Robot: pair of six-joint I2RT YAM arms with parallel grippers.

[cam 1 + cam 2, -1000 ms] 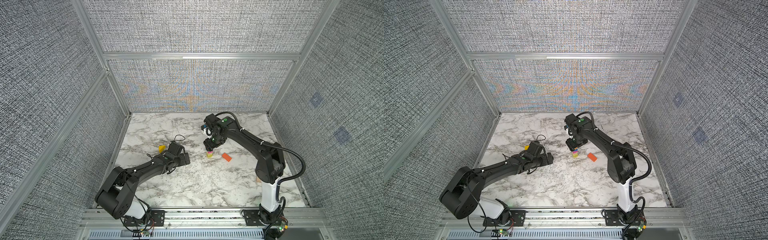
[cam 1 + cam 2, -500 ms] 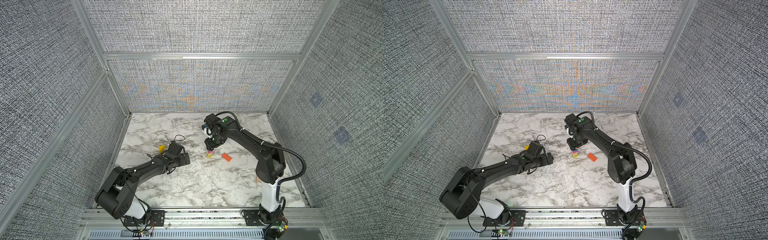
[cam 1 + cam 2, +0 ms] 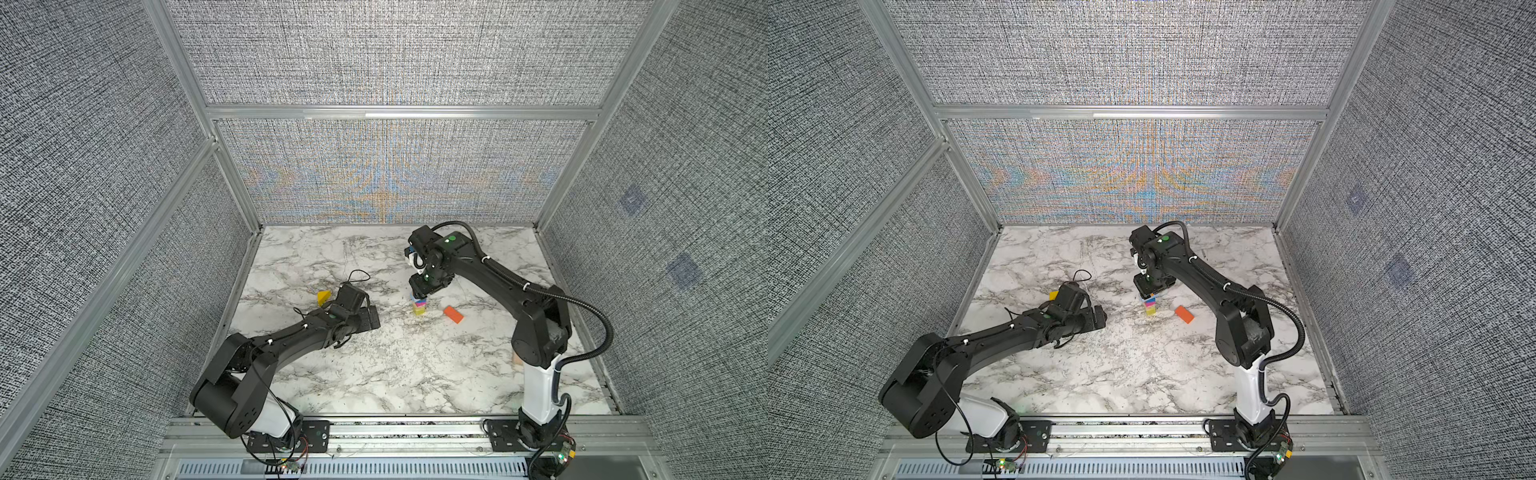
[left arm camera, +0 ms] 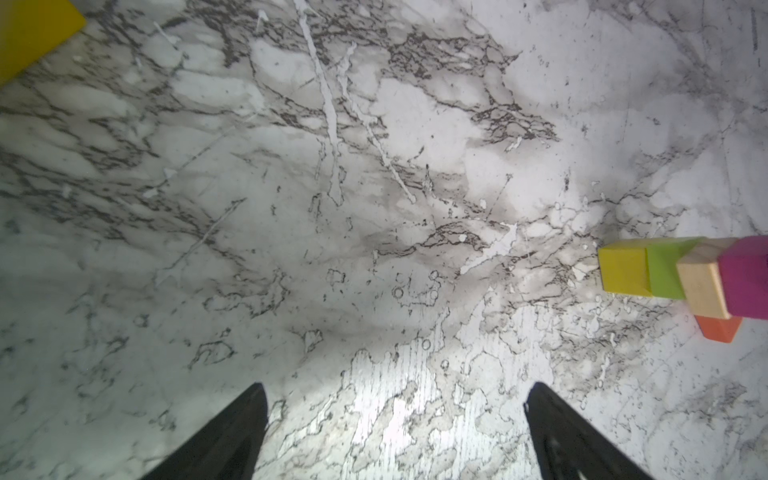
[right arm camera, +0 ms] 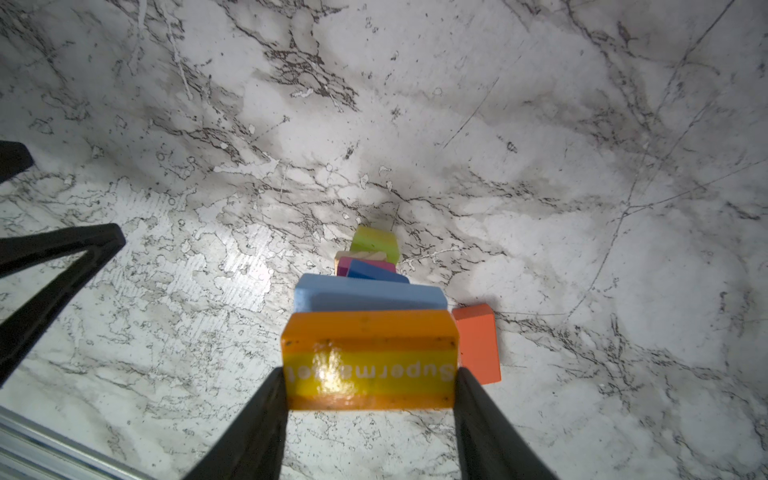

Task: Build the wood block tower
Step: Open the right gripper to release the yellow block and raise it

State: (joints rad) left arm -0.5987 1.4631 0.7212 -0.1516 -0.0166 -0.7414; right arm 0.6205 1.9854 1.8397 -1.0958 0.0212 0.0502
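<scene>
Marble tabletop (image 3: 386, 374) inside grey mesh walls. Left arm (image 3: 291, 336) stretched low across the near left; left gripper (image 3: 369, 319) splayed wide and empty over bare marble, pointing right. Right arm (image 3: 498, 286) bent in from the near right; right gripper (image 5: 370, 374) pointing down, clenched on both ends of the orange-and-yellow "Supermarket" block (image 5: 370, 353), level at the top of the tower (image 3: 419, 306), right of centre. Resting on or just clear of the blue slab (image 5: 370, 296): cannot tell. Under that, in turn: darker blue block (image 5: 370, 270), magenta cube (image 4: 744, 278), plain plank (image 4: 702, 286), lime cube (image 4: 665, 270), yellow cube (image 4: 623, 270) at the base. Orange slab (image 3: 453, 314) flat just right of the tower, not touching. Yellow wedge (image 3: 324, 297) at left, just beyond the left gripper's far side.
</scene>
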